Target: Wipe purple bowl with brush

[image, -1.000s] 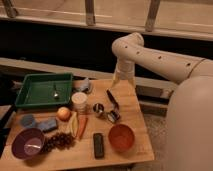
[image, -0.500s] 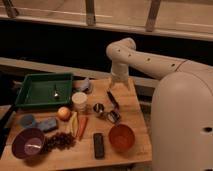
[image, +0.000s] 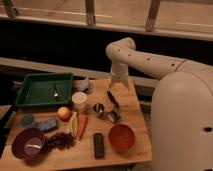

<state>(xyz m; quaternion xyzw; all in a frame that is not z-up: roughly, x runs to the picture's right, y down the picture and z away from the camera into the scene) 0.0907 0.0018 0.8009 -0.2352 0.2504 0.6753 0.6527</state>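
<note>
On the surface [image: 134, 107], a green tray [image: 42, 75] is set at 10 o'clock and an orange bowl [image: 121, 137] at 5 o'clock; a black block [image: 99, 145] is laid at its 9 o'clock.

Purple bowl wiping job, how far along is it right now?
Nothing looks done yet: the brush lies on the table beside the metal cup. In hand: the gripper hangs over the brush's far end. Left: grasp it, carry it to the purple bowl at the picture's lower left, and wipe.
</note>
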